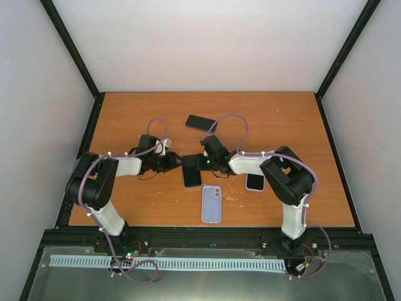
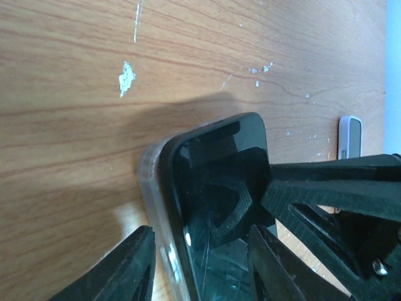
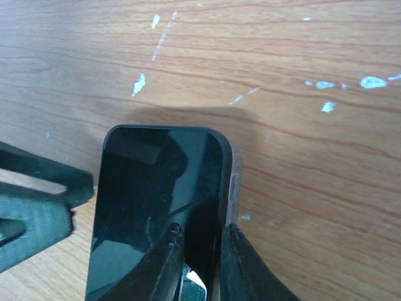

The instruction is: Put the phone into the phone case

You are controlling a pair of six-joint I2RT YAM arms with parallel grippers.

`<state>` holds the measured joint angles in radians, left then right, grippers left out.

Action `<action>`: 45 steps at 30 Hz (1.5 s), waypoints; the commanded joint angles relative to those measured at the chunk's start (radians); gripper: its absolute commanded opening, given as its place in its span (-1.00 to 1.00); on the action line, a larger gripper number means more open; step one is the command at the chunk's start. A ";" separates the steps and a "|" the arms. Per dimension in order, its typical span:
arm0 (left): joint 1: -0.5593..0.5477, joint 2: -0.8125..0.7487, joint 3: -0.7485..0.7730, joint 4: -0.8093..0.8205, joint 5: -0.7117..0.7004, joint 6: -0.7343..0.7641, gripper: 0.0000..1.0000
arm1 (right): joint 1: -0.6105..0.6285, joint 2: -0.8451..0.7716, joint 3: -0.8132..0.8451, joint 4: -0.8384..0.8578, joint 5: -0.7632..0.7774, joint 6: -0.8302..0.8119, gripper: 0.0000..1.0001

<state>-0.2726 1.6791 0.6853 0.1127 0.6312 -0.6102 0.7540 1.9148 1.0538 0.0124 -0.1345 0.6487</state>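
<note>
- Robotics lab test cell.
- Plain white panels (image 1: 207, 44) in a black metal frame (image 1: 72, 47) enclose a wooden surface (image 1: 125, 119).
- Left arm (image 1: 100, 188) and right arm (image 1: 288, 182), both robotic, bolted at its near edge.

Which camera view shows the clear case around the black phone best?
Left wrist: the clear case rims the phone along its corner and side. Right wrist shows only a thin strip; top external, nothing discernible.

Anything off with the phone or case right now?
The phone does not look seated flush: the clear case rim shows along one side only. White scuffs fleck the table. Nothing else stands out.
</note>
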 commanded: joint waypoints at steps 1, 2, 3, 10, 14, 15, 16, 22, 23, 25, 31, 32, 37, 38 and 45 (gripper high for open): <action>0.008 0.039 0.048 0.045 0.035 0.042 -0.19 | 0.001 0.006 0.008 0.060 -0.057 -0.014 -0.62; 0.009 0.039 0.046 0.049 0.033 0.041 -0.20 | 0.001 0.009 0.006 0.062 -0.061 -0.012 -0.63; 0.008 0.040 0.045 0.053 0.034 0.040 -0.23 | 0.001 0.011 0.005 0.060 -0.063 -0.008 -0.63; 0.008 0.030 0.029 0.050 0.021 0.031 -0.38 | 0.010 0.016 -0.044 0.080 -0.056 0.037 -0.63; 0.007 0.020 0.022 0.036 0.022 0.029 -0.44 | 0.011 0.013 -0.056 0.077 -0.057 0.048 -0.66; 0.007 0.014 0.017 0.031 0.018 0.027 -0.43 | 0.011 0.005 -0.059 0.074 -0.055 0.048 -0.67; 0.007 0.005 0.012 0.025 0.012 0.025 -0.41 | 0.011 -0.003 -0.061 0.070 -0.050 0.046 -0.67; 0.007 -0.064 -0.021 -0.014 -0.016 0.024 -0.27 | 0.013 -0.064 -0.085 0.037 -0.048 0.047 -0.69; 0.007 -0.075 -0.035 -0.016 -0.013 0.023 -0.26 | 0.014 -0.070 -0.093 0.039 -0.053 0.053 -0.71; 0.007 -0.096 -0.060 -0.015 -0.006 0.016 -0.25 | 0.018 -0.083 -0.108 0.050 -0.069 0.063 -0.74; -0.001 -0.115 -0.116 0.010 0.048 0.001 -0.18 | 0.047 -0.065 -0.087 0.040 -0.097 0.060 -0.74; -0.004 -0.114 -0.121 0.015 0.046 0.001 -0.18 | 0.051 -0.058 -0.085 0.041 -0.098 0.061 -0.74; -0.020 -0.090 -0.122 0.030 0.050 -0.013 -0.35 | 0.082 -0.026 -0.083 0.030 -0.072 0.071 -0.76; -0.024 -0.089 -0.122 0.034 0.048 -0.016 -0.40 | 0.086 -0.028 -0.094 0.030 -0.064 0.075 -0.76; -0.032 -0.085 -0.129 0.039 0.055 -0.041 -0.67 | 0.084 -0.137 -0.146 0.033 0.034 0.090 -0.52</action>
<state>-0.2897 1.5829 0.5575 0.1188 0.6502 -0.6346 0.8261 1.8408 0.9337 0.0662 -0.1600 0.7280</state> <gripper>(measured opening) 0.173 0.201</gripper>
